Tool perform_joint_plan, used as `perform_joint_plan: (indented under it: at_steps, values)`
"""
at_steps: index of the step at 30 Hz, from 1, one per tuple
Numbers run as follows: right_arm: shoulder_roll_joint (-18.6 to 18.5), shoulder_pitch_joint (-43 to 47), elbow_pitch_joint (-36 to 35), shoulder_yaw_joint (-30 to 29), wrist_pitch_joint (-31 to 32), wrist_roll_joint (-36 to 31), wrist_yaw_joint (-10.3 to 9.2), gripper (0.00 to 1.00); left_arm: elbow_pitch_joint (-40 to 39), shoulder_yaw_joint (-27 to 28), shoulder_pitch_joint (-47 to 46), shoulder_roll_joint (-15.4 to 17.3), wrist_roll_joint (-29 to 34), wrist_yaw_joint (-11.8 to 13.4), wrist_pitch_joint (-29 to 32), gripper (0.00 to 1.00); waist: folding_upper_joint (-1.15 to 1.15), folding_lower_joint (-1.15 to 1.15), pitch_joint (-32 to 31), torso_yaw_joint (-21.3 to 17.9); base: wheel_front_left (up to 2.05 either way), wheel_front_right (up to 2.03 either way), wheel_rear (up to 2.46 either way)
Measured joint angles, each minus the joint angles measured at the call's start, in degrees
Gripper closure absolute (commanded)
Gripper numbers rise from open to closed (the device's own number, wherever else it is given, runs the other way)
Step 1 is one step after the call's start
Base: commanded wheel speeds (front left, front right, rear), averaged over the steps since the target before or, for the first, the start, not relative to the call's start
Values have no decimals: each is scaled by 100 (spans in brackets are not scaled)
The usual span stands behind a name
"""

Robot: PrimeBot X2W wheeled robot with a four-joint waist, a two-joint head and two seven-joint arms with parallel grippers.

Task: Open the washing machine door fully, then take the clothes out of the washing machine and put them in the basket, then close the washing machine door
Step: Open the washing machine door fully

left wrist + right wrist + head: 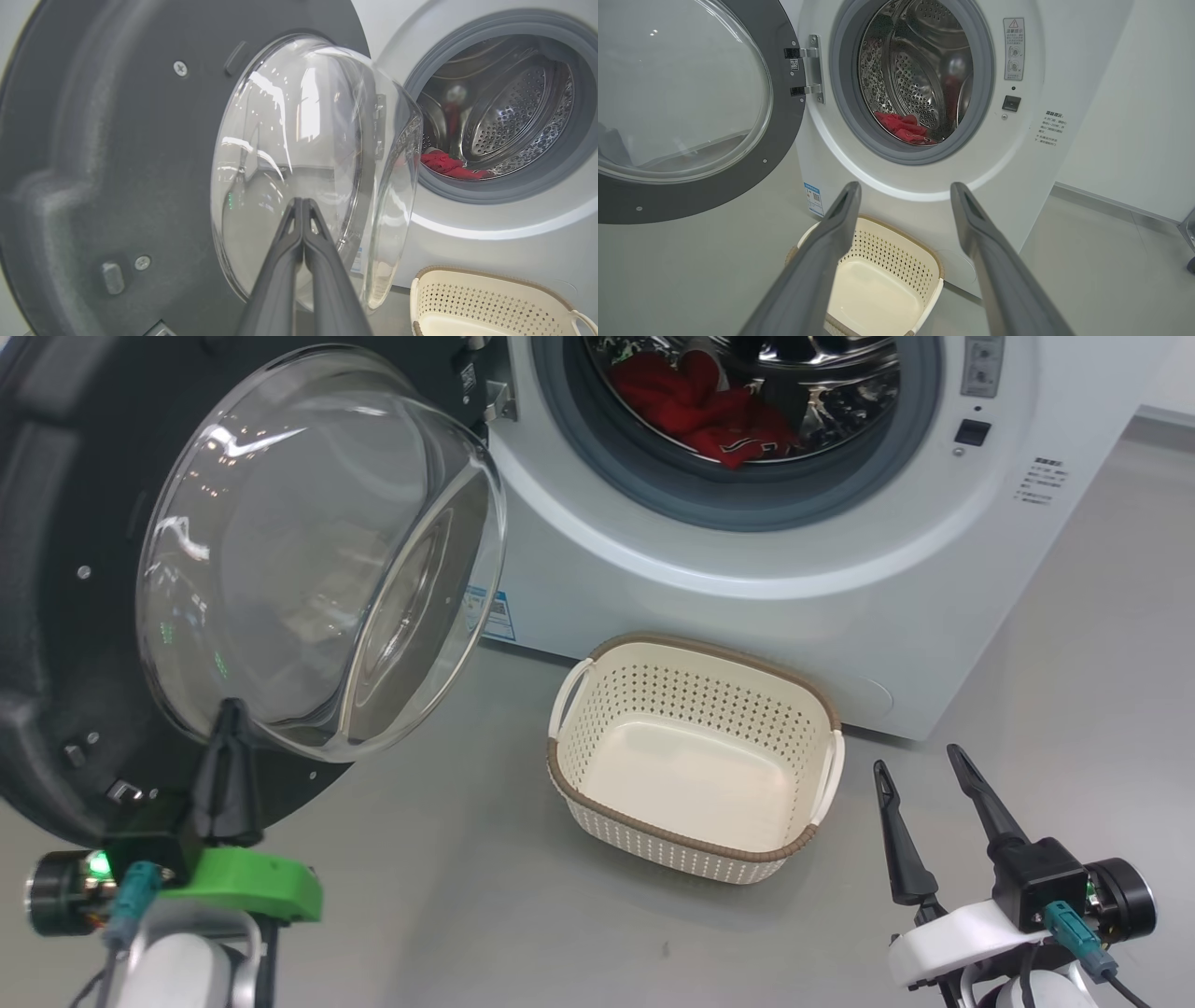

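Washing machine door stands open at the left of the washing machine, its inner face w/ the clear glass bowl toward the robot. Clothes, red, lie in the bottom of the steel drum. Basket sits on the grey floor just in front of the machine's base, below the drum opening, bare cream bottom showing.

L gripper: fingers pressed together, tips at the bowl's lower edge; can't tell if they touch it. R gripper: jaws wide apart in the air, right of the basket & clear of it.

Head view gives both grippers together. L wrist view gives a door screw & the drum holes close up. R wrist view gives the hinge, blue label & white wall beside the machine
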Motion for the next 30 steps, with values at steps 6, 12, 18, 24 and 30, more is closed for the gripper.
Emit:
perform_joint_plan:
  at_steps: [6, 12, 18, 24, 30]
  values:
    - [12, 1, -1, -32, 0, -2, -9, 0, -368, -256, 264, -127, 80, -26, 0, 100, 0, 0, -52, -185, 0, 0, 0]
    - [52, 1, -7, -74, 0, -2, -16, 0, -569, -500, 595, -233, 88, -122, 1, 46, 0, 0, -121, -386, 0, 0, 0]
    - [60, 4, -5, -87, 0, -2, -66, 0, -671, -588, 814, -279, 87, -121, 11, 0, 0, 0, -179, -583, 0, 0, 0]
    - [75, 16, -9, -68, 0, -2, -66, 0, -727, -649, 999, -292, 88, -119, 112, 0, 0, 0, -228, -847, 0, 0, 0]
    - [92, 16, -20, -52, 0, -2, -66, 0, -758, -628, 1057, -305, 89, -110, 119, 0, 0, 0, -228, -1113, 0, 0, 0]
